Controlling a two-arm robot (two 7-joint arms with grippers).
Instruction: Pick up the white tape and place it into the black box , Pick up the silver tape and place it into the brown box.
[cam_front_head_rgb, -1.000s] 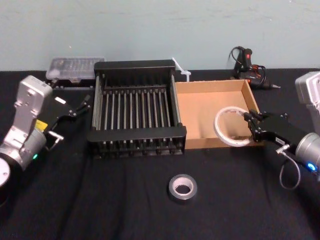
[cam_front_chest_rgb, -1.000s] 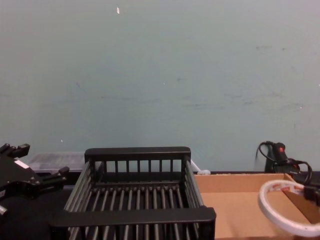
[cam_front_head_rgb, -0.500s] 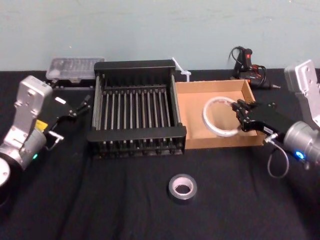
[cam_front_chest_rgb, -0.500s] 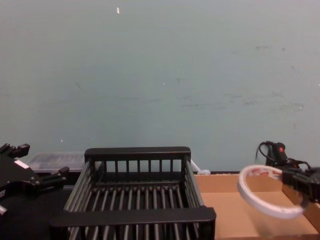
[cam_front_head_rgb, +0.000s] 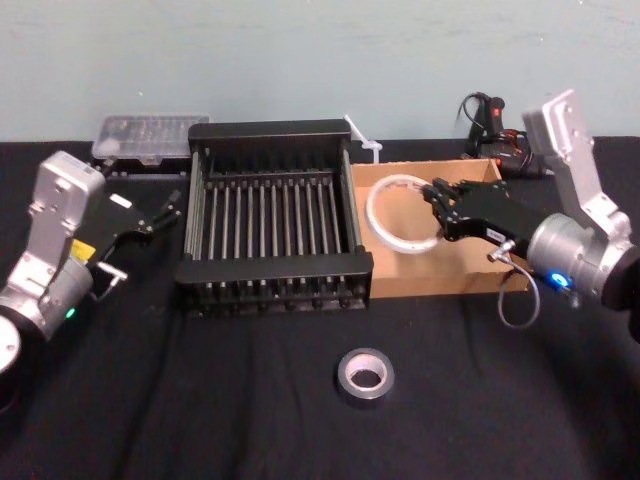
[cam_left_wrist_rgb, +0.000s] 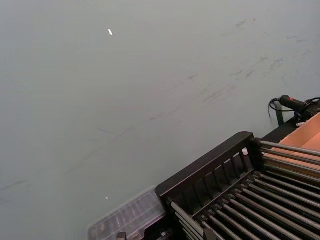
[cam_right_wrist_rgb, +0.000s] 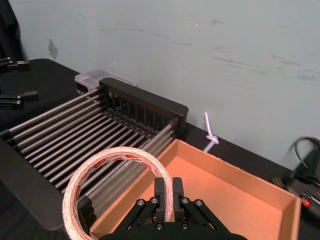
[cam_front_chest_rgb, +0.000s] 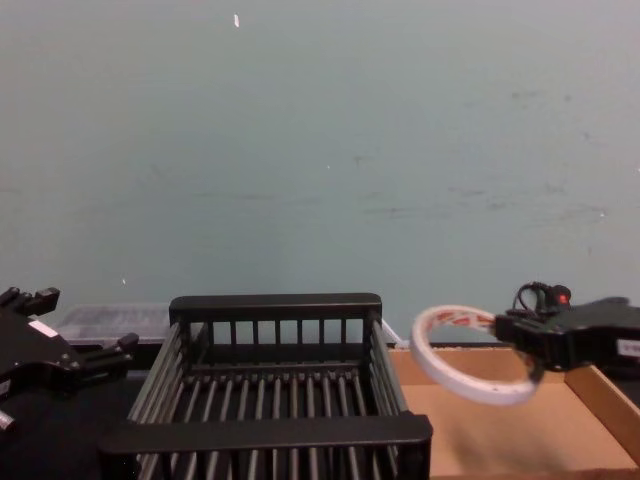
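The right gripper (cam_front_head_rgb: 437, 208), at centre right of the head view, was clamped on the rim of the white tape (cam_front_head_rgb: 398, 215), its fingers pinching the roll's wall so that the ring hung out ahead of them, tilted. In the chest view the roll (cam_front_chest_rgb: 462, 353) hung in the air above the brown box (cam_front_chest_rgb: 500, 430), clear of its floor — carried, not resting. The black box (cam_front_head_rgb: 272, 229) sat just to the left of the roll in the head view, touching or nearly touching the brown box (cam_front_head_rgb: 420, 270) along their shared wall. That was the relation the coming move seemed to turn on: the basket's open top lay further left, beyond that wall, and the roll's leading edge was close to it but judged not yet over the slats.

The silver tape (cam_front_head_rgb: 364, 374) lay flat on the black cloth at lower centre, well apart from both boxes, nearer the right arm than the left.

The left gripper (cam_front_head_rgb: 150, 213) waited at the left edge, beside the black box — its fingers looked apart and held nothing.
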